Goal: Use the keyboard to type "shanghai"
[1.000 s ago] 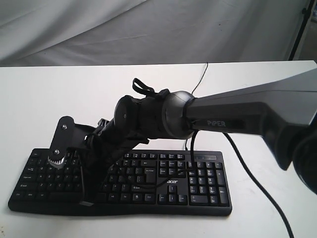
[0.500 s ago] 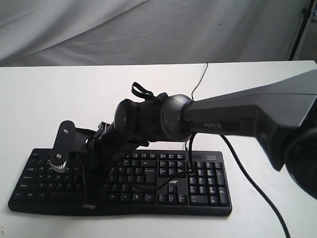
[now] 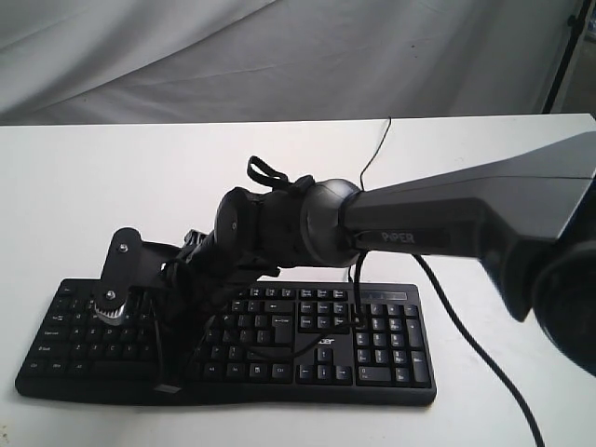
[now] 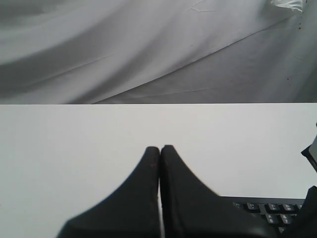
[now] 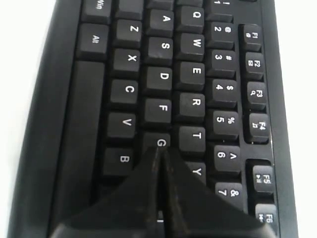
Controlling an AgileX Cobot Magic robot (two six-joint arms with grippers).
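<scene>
We read "acer" on the keyboard (image 3: 391,346) and "PIPER" on the arm (image 3: 438,223). The right gripper (image 5: 159,150) is pinched together by G, the left gripper (image 4: 159,148) is shut too, but off the keyboard.

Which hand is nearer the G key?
Right. The right hand, shut, has its tips at the G key; the left hand, also shut, is over the table, off the keyboard.

The keyboard (image 3: 372,349) is black with white legends and a white logo (image 3: 323,341). The table (image 3: 112,186) is plain white and the cloth (image 3: 279,56) pale grey. The arm (image 3: 466,205) is dark grey with pale lettering. The left gripper (image 4: 160,148), right gripper (image 5: 161,152) and cable (image 3: 484,361) are black.
</scene>
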